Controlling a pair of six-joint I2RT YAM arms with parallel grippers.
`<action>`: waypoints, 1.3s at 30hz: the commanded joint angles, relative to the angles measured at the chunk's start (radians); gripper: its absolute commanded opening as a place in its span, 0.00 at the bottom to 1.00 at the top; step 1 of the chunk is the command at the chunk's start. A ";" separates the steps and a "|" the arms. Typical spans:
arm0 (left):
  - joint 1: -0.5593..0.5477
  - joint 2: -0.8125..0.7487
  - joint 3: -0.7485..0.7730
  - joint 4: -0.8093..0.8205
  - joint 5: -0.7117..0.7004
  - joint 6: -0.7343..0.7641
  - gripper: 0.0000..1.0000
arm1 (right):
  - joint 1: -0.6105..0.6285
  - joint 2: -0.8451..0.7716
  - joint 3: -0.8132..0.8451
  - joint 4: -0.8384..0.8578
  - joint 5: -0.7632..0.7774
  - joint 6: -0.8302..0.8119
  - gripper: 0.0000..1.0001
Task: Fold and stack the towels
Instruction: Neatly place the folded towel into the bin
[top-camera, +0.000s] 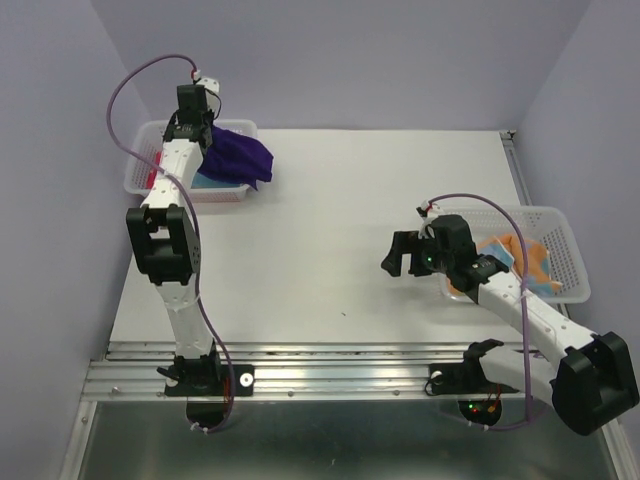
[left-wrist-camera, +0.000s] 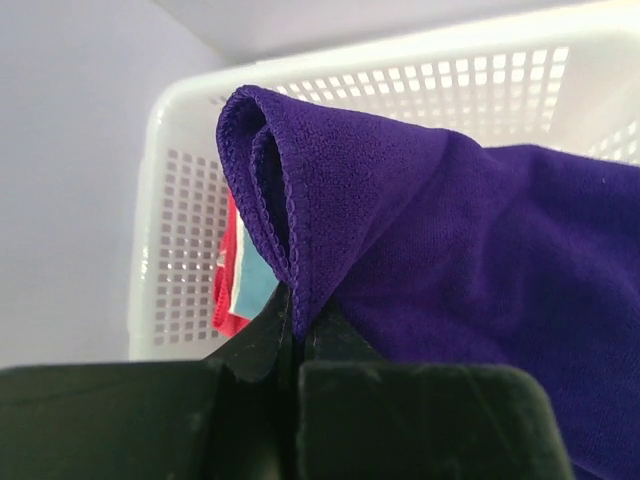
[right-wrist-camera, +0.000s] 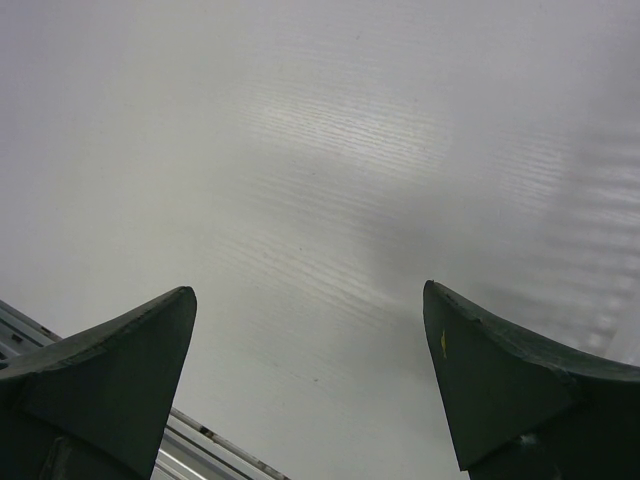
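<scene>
Purple towel (top-camera: 245, 152) over left basket (top-camera: 135, 182), red and blue towels inside

Finding: no text, label, brand name, number or sign is legible in any of the three views. The only marking noted is a small yellow speck on the inner face of one finger of the right gripper (right-wrist-camera: 309, 288), seen in the right wrist view; it forms no readable character.
</scene>
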 joint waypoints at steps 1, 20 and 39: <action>0.032 -0.037 -0.042 0.144 0.015 0.031 0.00 | 0.005 0.006 0.043 0.000 0.037 -0.008 1.00; 0.144 0.086 0.018 0.153 0.089 0.006 0.00 | 0.006 0.077 0.100 -0.048 0.123 -0.020 1.00; 0.165 0.009 0.154 -0.007 0.041 -0.125 0.99 | 0.005 0.029 0.172 -0.100 0.238 0.043 1.00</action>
